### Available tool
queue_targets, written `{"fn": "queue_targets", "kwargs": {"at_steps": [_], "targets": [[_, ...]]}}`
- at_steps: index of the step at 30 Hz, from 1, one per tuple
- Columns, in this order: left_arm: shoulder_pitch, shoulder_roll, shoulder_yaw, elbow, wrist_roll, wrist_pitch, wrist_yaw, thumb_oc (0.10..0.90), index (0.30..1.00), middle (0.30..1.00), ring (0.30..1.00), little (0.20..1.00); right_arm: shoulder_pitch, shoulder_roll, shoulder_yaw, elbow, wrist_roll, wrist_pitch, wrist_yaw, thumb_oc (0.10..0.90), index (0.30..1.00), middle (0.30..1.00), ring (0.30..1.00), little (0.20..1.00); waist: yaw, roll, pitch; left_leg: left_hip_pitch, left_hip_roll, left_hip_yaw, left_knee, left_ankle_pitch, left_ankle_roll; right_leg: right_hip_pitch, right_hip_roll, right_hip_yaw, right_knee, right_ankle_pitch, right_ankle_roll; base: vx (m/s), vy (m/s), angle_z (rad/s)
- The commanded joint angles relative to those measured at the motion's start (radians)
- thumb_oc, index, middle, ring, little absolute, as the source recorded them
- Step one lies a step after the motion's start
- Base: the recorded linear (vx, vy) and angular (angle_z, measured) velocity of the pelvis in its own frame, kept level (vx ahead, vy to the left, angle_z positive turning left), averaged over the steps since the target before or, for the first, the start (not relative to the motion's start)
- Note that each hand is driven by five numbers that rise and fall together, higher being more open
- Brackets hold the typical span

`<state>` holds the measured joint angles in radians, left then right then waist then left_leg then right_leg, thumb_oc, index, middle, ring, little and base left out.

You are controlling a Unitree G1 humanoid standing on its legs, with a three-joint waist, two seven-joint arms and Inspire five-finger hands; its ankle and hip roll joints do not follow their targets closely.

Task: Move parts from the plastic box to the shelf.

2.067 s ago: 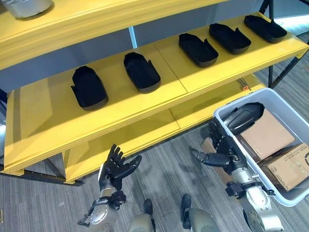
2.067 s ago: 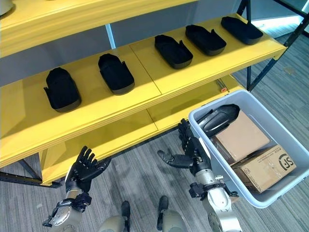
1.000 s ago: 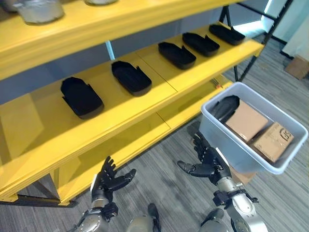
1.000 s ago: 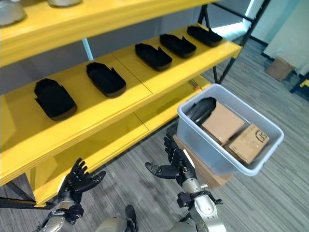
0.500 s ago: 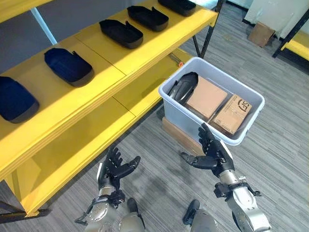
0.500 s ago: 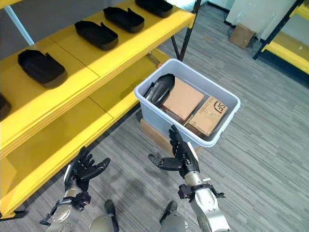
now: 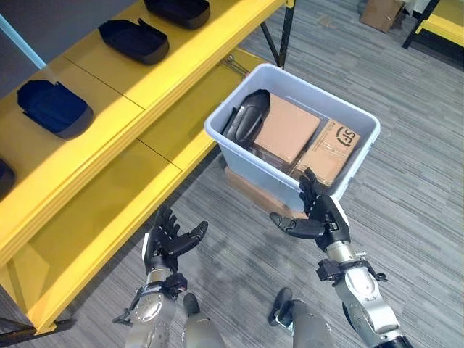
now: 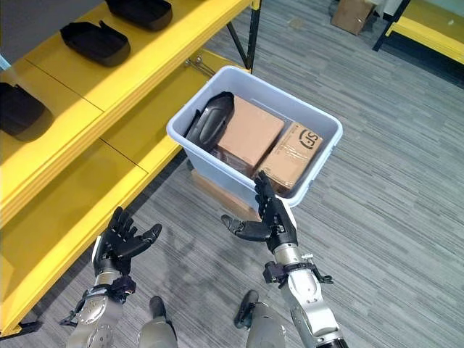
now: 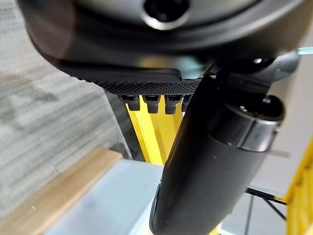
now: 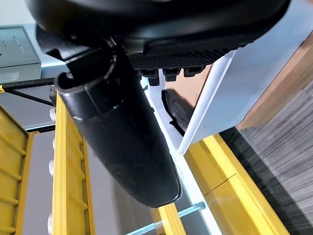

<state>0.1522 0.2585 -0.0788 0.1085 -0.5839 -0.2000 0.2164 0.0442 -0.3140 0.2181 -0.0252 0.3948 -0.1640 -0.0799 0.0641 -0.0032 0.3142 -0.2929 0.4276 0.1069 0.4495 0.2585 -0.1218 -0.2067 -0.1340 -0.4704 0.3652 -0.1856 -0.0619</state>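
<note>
A pale grey plastic box stands on the floor beside the yellow shelf. At its shelf-side end lies a black moulded part, next to two cardboard cartons. The same part shows past the box rim in the right wrist view. More black parts lie in a row on the middle shelf board. My right hand is open and empty, just in front of the box's near wall. Lower left, over the floor, my left hand is open and empty.
The box rests on a flat wooden base. A lower yellow shelf board juts out beside my left hand. A cardboard carton and another yellow rack stand far off on the grey floor.
The camera has swung away from the shelf toward the box, which now sits mid-picture. Both hands stay open and empty; the right hand is now close to the box's near wall.
</note>
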Motion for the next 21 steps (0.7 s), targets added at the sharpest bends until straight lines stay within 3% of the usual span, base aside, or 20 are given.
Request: {"fn": "queue_targets", "kwargs": {"at_steps": [1, 2, 3, 4, 5, 6, 7, 9, 13, 14, 17, 21], "targets": [[-0.034, 0.043, 0.013, -0.127, 0.012, -0.091, 0.005, 0.900, 1.000, 1.000, 1.000, 1.000, -0.086, -0.004, -0.006, -0.100, -0.010, -0.137, -0.007, 0.900, 1.000, 1.000, 1.000, 1.000, 0.001, -0.025, 0.035, -0.019, -0.187, -0.051, 0.097, -0.185, 0.023, 0.127, 0.002, 0.063, -0.239, 0.089, 0.095, 0.21, 0.092, -0.15], [-0.021, 0.040, 0.019, -0.139, 0.009, -0.092, -0.001, 0.900, 1.000, 1.000, 1.000, 1.000, -0.086, -0.004, -0.009, -0.086, 0.001, -0.136, 0.000, 0.900, 1.000, 1.000, 1.000, 1.000, 0.010, -0.037, 0.029, -0.049, -0.154, -0.060, 0.003, -0.183, 0.017, 0.158, 0.001, 0.079, -0.250, 0.078, 0.112, 0.19, 0.076, -0.15], [-0.019, 0.040, 0.019, -0.139, 0.009, -0.092, -0.001, 0.900, 1.000, 1.000, 1.000, 1.000, -0.086, -0.004, -0.009, -0.085, 0.001, -0.137, 0.001, 0.900, 1.000, 1.000, 1.000, 1.000, 0.012, -0.039, 0.030, -0.042, -0.154, -0.055, -0.002, -0.181, 0.017, 0.160, 0.000, 0.081, -0.250, 0.078, 0.112, 0.25, 0.172, -0.49], [-0.014, 0.042, 0.021, -0.142, 0.012, -0.094, -0.003, 0.900, 1.000, 1.000, 1.000, 1.000, -0.092, -0.005, -0.007, -0.071, -0.006, -0.139, 0.000, 0.900, 1.000, 1.000, 1.000, 1.000, 0.024, -0.033, 0.032, -0.064, -0.142, -0.081, -0.146, -0.147, 0.010, 0.169, 0.001, 0.095, -0.245, 0.073, 0.119, 0.20, 0.261, -0.97], [-0.016, 0.045, 0.033, -0.138, 0.017, -0.098, 0.000, 0.900, 1.000, 1.000, 1.000, 1.000, -0.100, -0.005, -0.001, -0.063, -0.011, -0.141, 0.005, 0.900, 1.000, 1.000, 1.000, 1.000, 0.048, -0.022, 0.038, -0.042, -0.124, -0.122, -0.370, -0.003, -0.010, 0.167, 0.007, 0.113, -0.212, 0.073, 0.118, 0.19, 0.260, -1.05], [-0.016, 0.045, 0.033, -0.138, 0.017, -0.098, 0.000, 0.900, 1.000, 1.000, 1.000, 1.000, -0.100, -0.005, 0.000, -0.062, -0.011, -0.141, 0.005, 0.900, 1.000, 1.000, 1.000, 1.000, 0.049, -0.023, 0.040, -0.035, -0.123, -0.119, -0.379, 0.001, -0.010, 0.168, 0.006, 0.115, -0.211, 0.072, 0.118, 0.27, 0.353, -1.29], [-0.013, 0.040, 0.047, -0.127, 0.015, -0.099, 0.001, 0.900, 1.000, 1.000, 1.000, 1.000, -0.105, -0.005, 0.003, -0.063, -0.011, -0.137, 0.018, 0.900, 1.000, 1.000, 1.000, 1.000, 0.065, -0.008, 0.031, -0.017, -0.120, -0.184, -0.512, 0.030, -0.026, 0.167, 0.019, 0.154, -0.165, 0.045, 0.125, 0.25, 0.277, -1.09], [-0.003, 0.032, 0.062, -0.123, 0.013, -0.099, -0.004, 0.900, 1.000, 1.000, 1.000, 1.000, -0.094, -0.004, 0.000, -0.070, -0.004, -0.133, 0.038, 0.900, 1.000, 1.000, 1.000, 1.000, 0.070, 0.003, 0.023, 0.005, -0.123, -0.222, -0.526, 0.031, -0.039, 0.174, 0.031, 0.196, -0.119, 0.015, 0.126, 0.27, 0.364, -1.15], [0.020, 0.033, 0.073, -0.126, 0.006, -0.096, -0.020, 0.900, 1.000, 1.000, 1.000, 1.000, -0.071, 0.007, 0.000, -0.078, 0.012, -0.126, 0.069, 0.900, 1.000, 1.000, 1.000, 1.000, 0.078, 0.012, 0.013, 0.064, -0.142, -0.270, -0.485, -0.021, -0.023, 0.162, 0.018, 0.265, -0.057, -0.008, 0.144, 0.12, 0.319, -1.22], [0.019, 0.045, 0.060, -0.132, 0.002, -0.091, -0.034, 0.900, 1.000, 1.000, 1.000, 1.000, -0.045, 0.012, -0.011, -0.088, 0.017, -0.121, 0.072, 0.900, 1.000, 1.000, 1.000, 1.000, 0.058, 0.002, 0.020, 0.019, -0.176, -0.242, -0.366, -0.085, -0.011, 0.192, -0.026, 0.262, -0.067, -0.010, 0.154, 0.09, 0.309, -0.65], [0.016, 0.068, 0.047, -0.136, -0.001, -0.091, -0.036, 0.900, 1.000, 1.000, 1.000, 1.000, -0.029, 0.025, -0.013, -0.109, 0.012, -0.110, 0.076, 0.900, 1.000, 1.000, 1.000, 1.000, 0.039, -0.016, 0.010, -0.020, -0.243, -0.198, -0.240, -0.179, 0.023, 0.208, -0.088, 0.283, -0.095, 0.021, 0.189, 0.13, 0.377, 0.02], [0.010, 0.086, 0.034, -0.142, -0.004, -0.086, -0.033, 0.900, 1.000, 1.000, 1.000, 1.000, -0.008, 0.027, -0.027, -0.114, 0.006, -0.102, 0.073, 0.900, 1.000, 1.000, 1.000, 1.000, 0.018, -0.025, 0.000, -0.048, -0.265, -0.168, -0.179, -0.224, 0.041, 0.213, -0.117, 0.282, -0.124, 0.044, 0.207, 0.08, 0.186, -0.15]]}}
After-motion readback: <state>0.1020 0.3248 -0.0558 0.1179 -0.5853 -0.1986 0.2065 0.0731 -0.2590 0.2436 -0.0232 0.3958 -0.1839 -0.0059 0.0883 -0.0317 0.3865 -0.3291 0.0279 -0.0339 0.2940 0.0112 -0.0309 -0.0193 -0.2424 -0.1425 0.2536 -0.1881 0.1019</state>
